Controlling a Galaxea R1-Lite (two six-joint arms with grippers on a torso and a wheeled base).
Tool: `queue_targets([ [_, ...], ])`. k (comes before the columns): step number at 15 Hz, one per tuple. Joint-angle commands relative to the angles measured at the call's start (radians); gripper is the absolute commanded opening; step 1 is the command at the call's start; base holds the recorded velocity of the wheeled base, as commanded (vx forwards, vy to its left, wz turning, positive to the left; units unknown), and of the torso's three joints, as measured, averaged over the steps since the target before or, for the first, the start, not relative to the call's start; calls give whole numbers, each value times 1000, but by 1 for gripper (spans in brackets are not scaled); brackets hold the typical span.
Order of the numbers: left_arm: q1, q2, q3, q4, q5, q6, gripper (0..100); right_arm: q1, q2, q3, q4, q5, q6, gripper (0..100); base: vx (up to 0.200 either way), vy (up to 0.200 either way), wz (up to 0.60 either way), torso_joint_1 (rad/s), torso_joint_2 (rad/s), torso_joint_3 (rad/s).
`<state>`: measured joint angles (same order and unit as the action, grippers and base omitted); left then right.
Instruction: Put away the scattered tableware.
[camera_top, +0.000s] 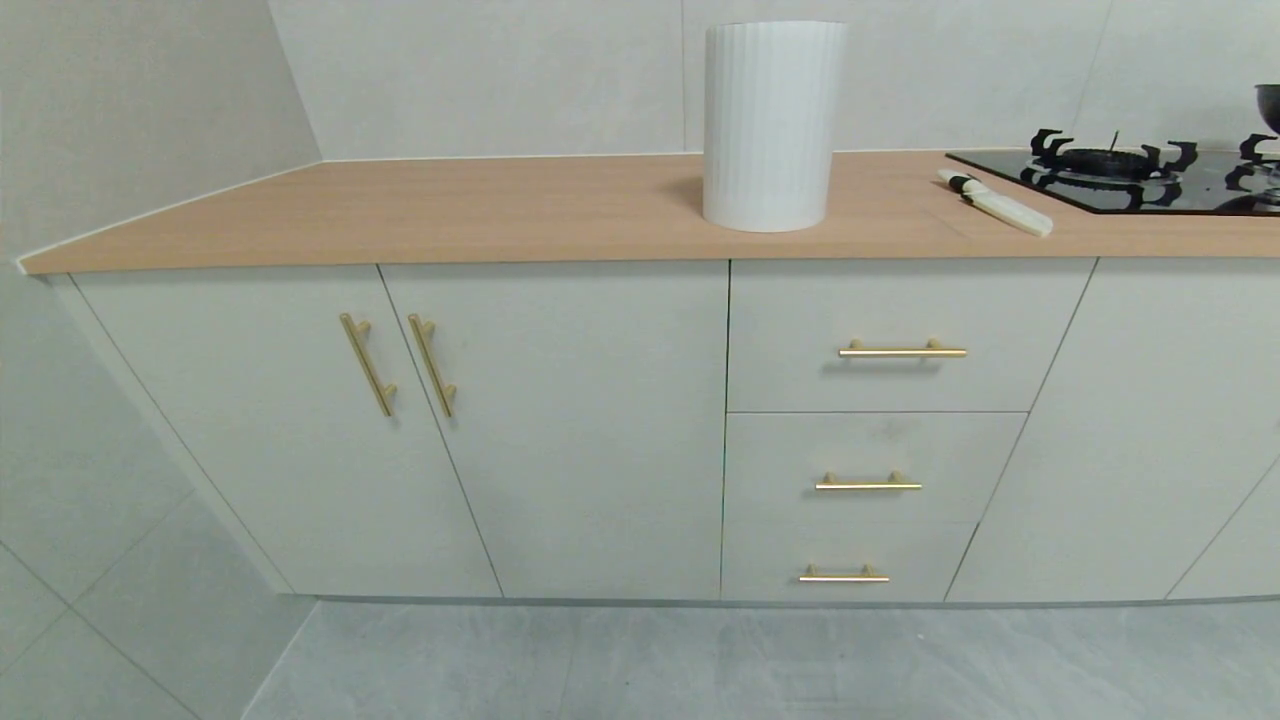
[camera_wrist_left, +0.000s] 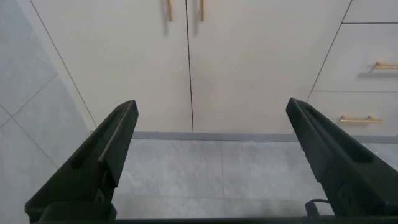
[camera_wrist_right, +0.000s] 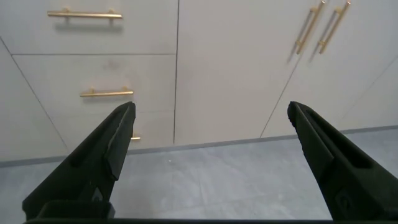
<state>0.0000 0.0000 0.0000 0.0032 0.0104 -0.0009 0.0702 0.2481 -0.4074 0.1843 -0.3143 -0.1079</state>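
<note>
One utensil (camera_top: 995, 203) on countertop (camera_top: 500, 210), left end effector (camera_wrist_left: 210, 107), right end effector (camera_wrist_right: 210, 108), both spread, below

The wooden worktop (camera_top: 500, 210) runs along the wall on top of the pale cabinets (camera_top: 560, 430). It is higher than the left gripper (camera_wrist_left: 210, 106) and the right gripper (camera_wrist_right: 210, 106), which are both low before the cabinet fronts. A white ribbed cylinder (camera_top: 768, 125) stands upright on it, above the drawers that the right gripper faces. Farther to that gripper's side a cream utensil (camera_top: 995, 202) lies flat, just beside the black hob (camera_top: 1130, 185) set in the worktop.

Hob (camera_top: 1150, 192) — partly beyond right edge
</note>
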Motion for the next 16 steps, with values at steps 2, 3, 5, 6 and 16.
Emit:
queue_targets([
  [2,0,0,0,0,0,-1,100,-56,-211,87,20,27,-16,100,0,0,0,0,0,0],
  [3,0,2,0,0,0,1,100,-63,-247,107,20,61,-26,100,0,0,0,0,0,0],
  [5,0,2,0,0,2,1,100,-64,-248,162,-42,147,-15,100,0,0,0,0,0,0],
  [6,0,0,0,0,0,-1,100,-64,-248,202,-83,167,-10,100,0,0,0,0,0,0],
  [16,0,0,0,0,0,-1,100,-64,-248,407,-241,394,114,100,0,0,0,0,0,0],
])
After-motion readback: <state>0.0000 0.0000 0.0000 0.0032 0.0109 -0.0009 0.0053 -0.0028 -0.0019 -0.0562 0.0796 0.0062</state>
